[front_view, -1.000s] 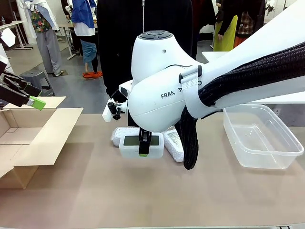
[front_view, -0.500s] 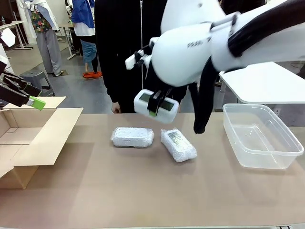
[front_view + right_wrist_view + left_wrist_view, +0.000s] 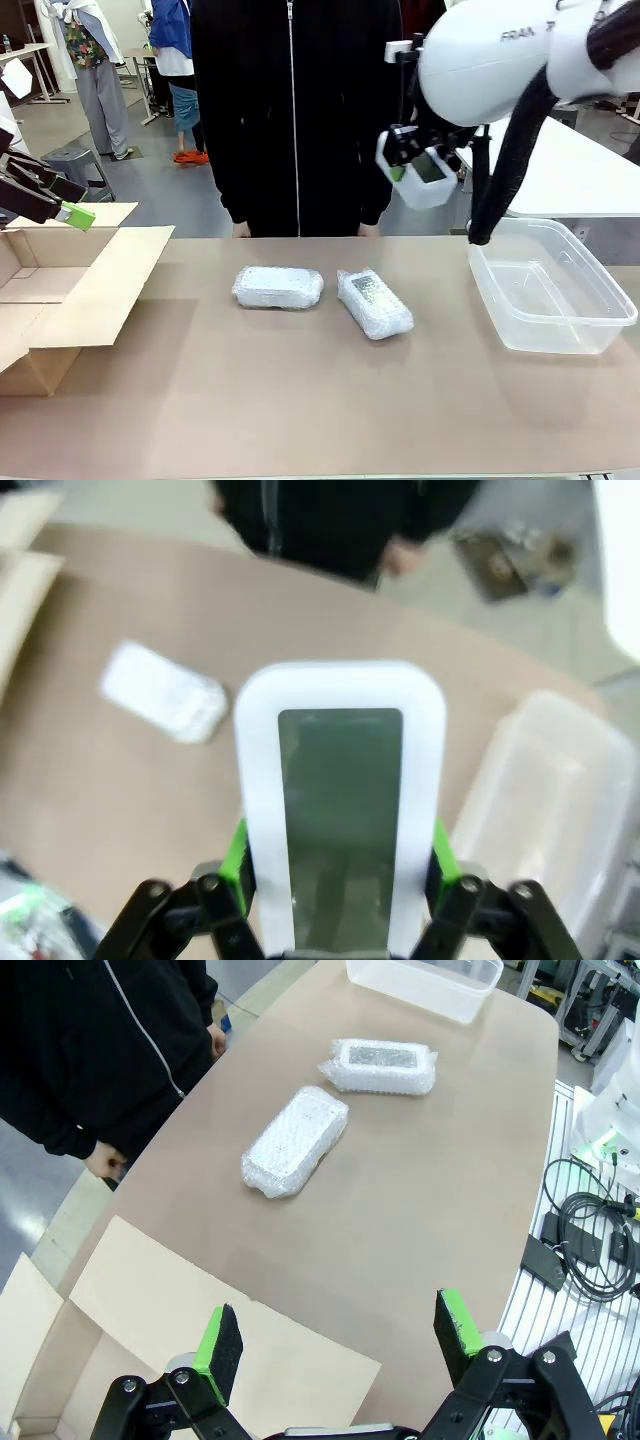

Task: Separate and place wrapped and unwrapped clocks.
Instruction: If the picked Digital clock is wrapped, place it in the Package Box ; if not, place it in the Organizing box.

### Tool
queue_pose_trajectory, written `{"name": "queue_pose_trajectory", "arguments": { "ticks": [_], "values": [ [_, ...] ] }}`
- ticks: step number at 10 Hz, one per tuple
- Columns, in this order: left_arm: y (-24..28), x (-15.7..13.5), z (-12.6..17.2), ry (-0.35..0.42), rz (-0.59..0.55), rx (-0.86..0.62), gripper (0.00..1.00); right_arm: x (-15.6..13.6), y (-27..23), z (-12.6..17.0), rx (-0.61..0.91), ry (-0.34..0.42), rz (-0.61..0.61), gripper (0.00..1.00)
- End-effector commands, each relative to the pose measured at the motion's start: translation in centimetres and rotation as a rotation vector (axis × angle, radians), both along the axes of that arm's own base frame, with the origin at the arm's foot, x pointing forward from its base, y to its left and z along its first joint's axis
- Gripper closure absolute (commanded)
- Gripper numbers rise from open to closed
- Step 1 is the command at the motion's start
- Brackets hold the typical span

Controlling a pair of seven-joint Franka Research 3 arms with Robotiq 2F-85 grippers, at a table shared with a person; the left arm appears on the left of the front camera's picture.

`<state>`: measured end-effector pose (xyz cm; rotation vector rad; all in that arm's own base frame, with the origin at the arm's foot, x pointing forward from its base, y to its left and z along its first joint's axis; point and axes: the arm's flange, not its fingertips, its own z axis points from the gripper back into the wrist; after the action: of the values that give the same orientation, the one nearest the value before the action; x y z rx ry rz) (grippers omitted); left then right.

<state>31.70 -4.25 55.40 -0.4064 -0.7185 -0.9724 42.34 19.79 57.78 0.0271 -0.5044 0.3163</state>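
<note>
High above the table's right half, my right gripper (image 3: 422, 172) is shut on the bare white clock (image 3: 425, 176). In the right wrist view the clock (image 3: 340, 790) stands between the green pads (image 3: 236, 855), its grey-green screen facing the camera. Two bubble-wrapped clocks lie mid-table: one (image 3: 278, 287) on the left, one (image 3: 374, 303) angled on the right. The left wrist view shows both, the nearer wrapped clock (image 3: 296, 1140) and the farther one (image 3: 379, 1064). My left gripper (image 3: 340, 1335) is open and holds nothing, hovering over the cardboard box (image 3: 60, 290) at the left edge.
A clear plastic tub (image 3: 545, 285) sits on the table's right side, below and right of the held clock; it also shows in the right wrist view (image 3: 535, 810). A person in black (image 3: 295, 110) stands at the far edge, hands near the table.
My right gripper has lifted the bare clock off the table from between the wrapped ones and carried it up and to the right, towards the tub. The left arm has stayed still.
</note>
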Motion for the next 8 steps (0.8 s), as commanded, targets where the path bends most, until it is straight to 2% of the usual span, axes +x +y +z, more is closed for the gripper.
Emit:
{"name": "queue_pose_trajectory", "arguments": {
  "ticks": [1,4,6,8],
  "values": [
    [0.1,0.2,0.0,-0.009,-0.017,-0.014,0.00,-0.6,-2.9,-1.2,0.022,0.010,-0.157,0.22],
    [0.1,0.2,0.0,-0.009,-0.017,-0.014,0.00,1.1,-10.2,-3.2,0.069,0.095,-0.335,0.22],
    [0.1,0.2,0.0,-0.009,-0.017,-0.014,0.00,1.9,-14.2,-4.6,0.073,0.164,-0.366,0.22],
    [0.1,0.2,0.0,-0.009,-0.017,-0.014,0.00,2.7,-17.7,-7.0,0.069,0.198,-0.407,0.22]
  ]
}}
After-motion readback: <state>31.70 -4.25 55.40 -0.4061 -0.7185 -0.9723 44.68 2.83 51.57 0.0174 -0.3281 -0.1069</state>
